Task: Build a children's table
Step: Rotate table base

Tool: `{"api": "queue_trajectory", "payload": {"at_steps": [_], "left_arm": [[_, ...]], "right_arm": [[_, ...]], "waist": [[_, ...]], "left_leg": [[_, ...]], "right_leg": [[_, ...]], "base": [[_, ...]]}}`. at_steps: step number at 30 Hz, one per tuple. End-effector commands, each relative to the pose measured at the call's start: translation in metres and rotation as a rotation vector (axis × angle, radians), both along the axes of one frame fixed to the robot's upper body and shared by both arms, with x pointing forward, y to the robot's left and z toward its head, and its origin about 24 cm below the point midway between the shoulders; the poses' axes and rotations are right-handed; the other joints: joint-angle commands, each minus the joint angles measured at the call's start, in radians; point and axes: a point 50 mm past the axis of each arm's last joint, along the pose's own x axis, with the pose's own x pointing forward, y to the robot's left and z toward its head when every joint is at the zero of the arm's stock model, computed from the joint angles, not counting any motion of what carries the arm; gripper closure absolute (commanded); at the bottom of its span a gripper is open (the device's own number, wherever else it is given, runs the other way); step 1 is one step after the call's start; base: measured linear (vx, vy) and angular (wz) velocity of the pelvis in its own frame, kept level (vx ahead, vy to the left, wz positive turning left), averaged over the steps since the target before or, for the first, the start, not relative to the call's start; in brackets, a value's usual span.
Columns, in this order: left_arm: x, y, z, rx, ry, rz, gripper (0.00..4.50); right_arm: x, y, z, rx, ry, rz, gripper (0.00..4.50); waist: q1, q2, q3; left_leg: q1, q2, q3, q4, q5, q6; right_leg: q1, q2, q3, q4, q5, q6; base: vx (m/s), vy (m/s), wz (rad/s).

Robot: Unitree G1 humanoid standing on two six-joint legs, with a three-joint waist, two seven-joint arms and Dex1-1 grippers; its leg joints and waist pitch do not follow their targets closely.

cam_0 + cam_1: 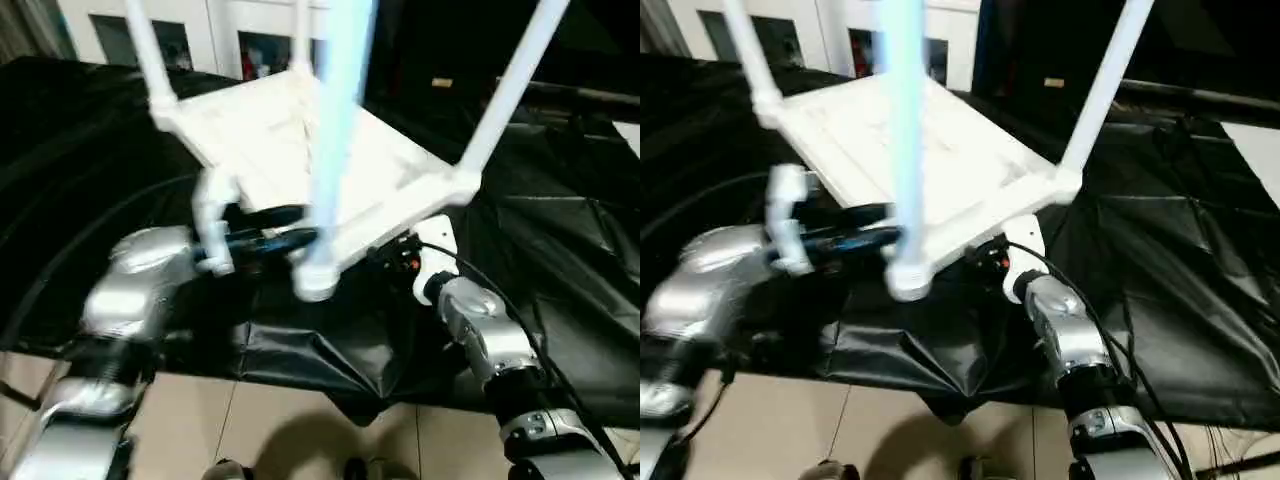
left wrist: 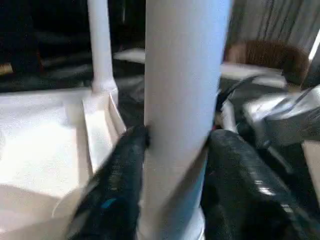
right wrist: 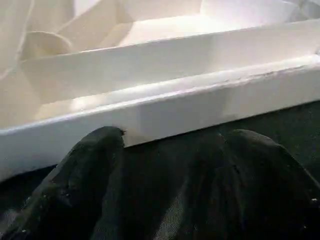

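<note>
White plastic children's table [image 1: 290,140] lies upside down, ribbed underside up, on black sheeting [image 1: 560,280] over the table; tapered tubular legs stand up from its corner sockets. Left gripper [image 2: 175,150] is clamped on the near-corner white leg [image 2: 182,100], one finger each side. Right gripper [image 3: 170,150] is spread apart, fingertips at the top's near edge rim.

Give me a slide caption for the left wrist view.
Left gripper closed around a white table leg standing in the upturned tabletop.
</note>
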Motion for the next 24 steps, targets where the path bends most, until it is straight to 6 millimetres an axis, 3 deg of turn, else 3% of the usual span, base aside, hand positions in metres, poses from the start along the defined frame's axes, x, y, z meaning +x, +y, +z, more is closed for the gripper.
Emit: {"api": "queue_trajectory", "payload": {"at_steps": [1,6,11,17,21,24], "left_arm": [[0.005,0.0,-0.004,0.047,0.011,0.054,1.88],[0.005,-0.013,0.001,0.026,0.002,0.027,1.44],[-0.006,-0.047,0.009,-0.074,0.004,-0.137,1.3],[-0.035,-0.078,0.017,-0.144,0.033,-0.405,1.3],[-0.046,-0.093,0.016,-0.129,0.027,-0.468,1.3],[-0.043,-0.102,0.015,-0.121,0.014,-0.439,1.3]], "right_arm": [[0.002,0.003,0.005,-0.004,-0.021,0.018,0.6],[0.002,0.001,0.003,-0.005,-0.02,0.014,0.6],[0.003,0.002,0.004,0.006,-0.026,0.034,0.6],[0.005,0.0,0.009,0.019,-0.043,0.053,0.6],[0.005,-0.003,0.009,0.017,-0.046,0.052,0.6],[0.004,-0.003,0.007,0.015,-0.046,0.053,0.6]], "waist": [[-0.002,0.01,-0.071],[-0.004,0.009,-0.07],[0.001,0.007,-0.072],[-0.002,0.011,-0.082],[-0.011,0.009,-0.09],[-0.019,0.006,-0.085]], "left_leg": [[0.008,0.007,-0.007,-0.065,-0.205,0.006],[0.013,0.01,-0.006,-0.065,-0.228,0.008],[0.009,0.01,-0.005,-0.064,-0.202,0.019],[0.005,0.012,-0.004,-0.059,-0.134,0.05],[-0.003,0.009,-0.002,-0.049,-0.03,0.11],[-0.003,0.009,0.0,-0.049,-0.068,0.129]], "right_leg": [[0.064,-0.053,0.036,-0.076,-0.296,-0.156],[0.057,-0.051,0.035,-0.081,-0.313,-0.169],[0.061,-0.052,0.035,-0.076,-0.26,-0.19],[0.071,-0.05,0.034,-0.057,-0.099,-0.241],[0.078,-0.044,0.034,-0.037,0.113,-0.298],[0.08,-0.05,0.033,-0.046,0.068,-0.301]], "base": [[0.0,0.0,0.0],[0.0,0.0,0.0],[0.0,0.0,0.0],[0.0,0.0,0.0],[0.0,0.0,0.0],[0.0,0.0,0.0]]}}
